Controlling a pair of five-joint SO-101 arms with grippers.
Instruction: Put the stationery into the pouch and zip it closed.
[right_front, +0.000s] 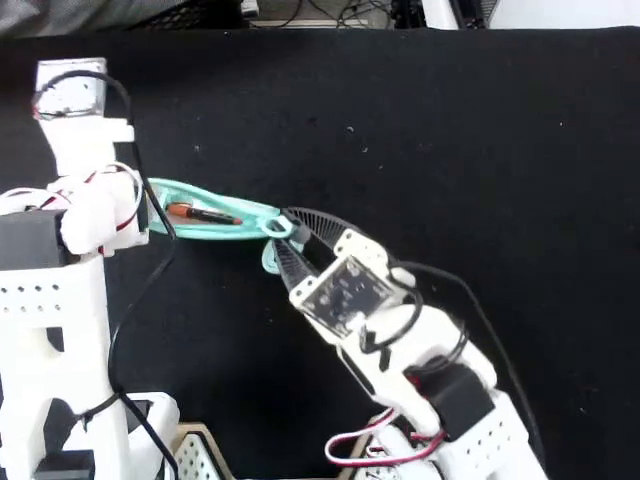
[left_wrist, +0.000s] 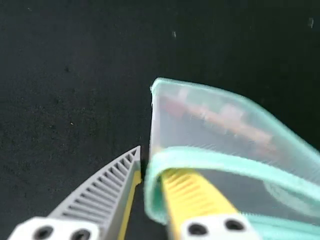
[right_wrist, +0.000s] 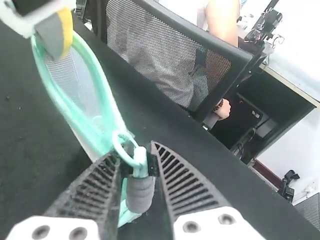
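- Right tool (right_wrist: 135, 150): black fingers pinching the zip pull (right_wrist: 139, 192).
- Left tool (left_wrist: 149, 162): opening at the far lip of the pouch (right_front: 215, 231).
- Pouch: in the air between the tools, mouth open, pen (right_front: 205, 214) inside.
- Step: zipping. The pull probably needs drawing straight toward the left tool.
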